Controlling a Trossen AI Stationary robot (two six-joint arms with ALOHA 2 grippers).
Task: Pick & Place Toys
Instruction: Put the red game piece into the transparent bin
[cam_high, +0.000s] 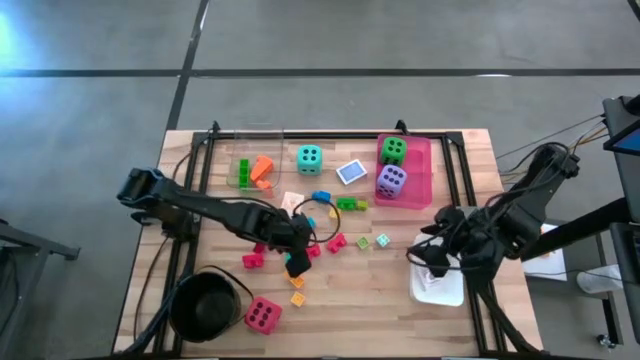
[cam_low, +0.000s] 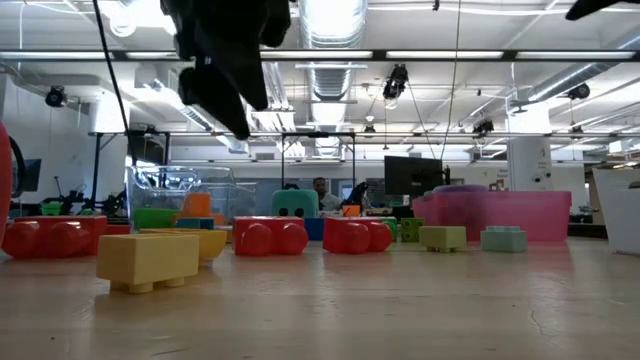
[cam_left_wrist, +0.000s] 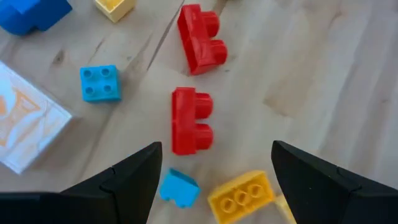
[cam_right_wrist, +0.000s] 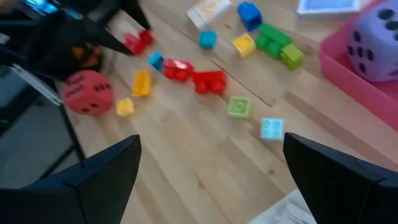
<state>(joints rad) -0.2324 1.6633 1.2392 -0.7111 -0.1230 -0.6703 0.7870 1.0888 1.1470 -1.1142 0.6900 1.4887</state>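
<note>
Left gripper: the left gripper (cam_high: 297, 262) hangs over the middle of the desk among the small blocks, jaws spread wide and empty; in its wrist view a red block (cam_left_wrist: 191, 121) lies between the two fingers, with a yellow block (cam_left_wrist: 241, 195) and a small blue piece (cam_left_wrist: 178, 188) closer in.
Right gripper: the right gripper (cam_high: 432, 258) waits near the right edge above a white tray (cam_high: 440, 287), jaws apart, holding nothing.
Dice: the green die (cam_high: 393, 150) and purple die (cam_high: 390, 180) sit in the pink tray (cam_high: 424, 172) toward the far right corner; the teal die (cam_high: 309, 158) stands on bare wood near the far edge; the pink-red die (cam_high: 262, 315) lies near the front edge beside the black pot (cam_high: 207, 304).
Blocks and cards: tiny blocks are strewn across the centre; a picture card (cam_high: 351, 172) lies beside the pink tray, and orange and green pieces rest in a clear tray (cam_high: 243, 150) toward the far left.
Risk: my guess is that closing on the red block could also catch the yellow or blue piece crowding it, or a finger could nudge it askew so it slips out.
Risk, second: the blocks are small and smooth, so an off-centre pinch may flick one away.
Hard to see: the low view cuts both arms off at the top; which tray is meant for the blocks cannot be told.
</note>
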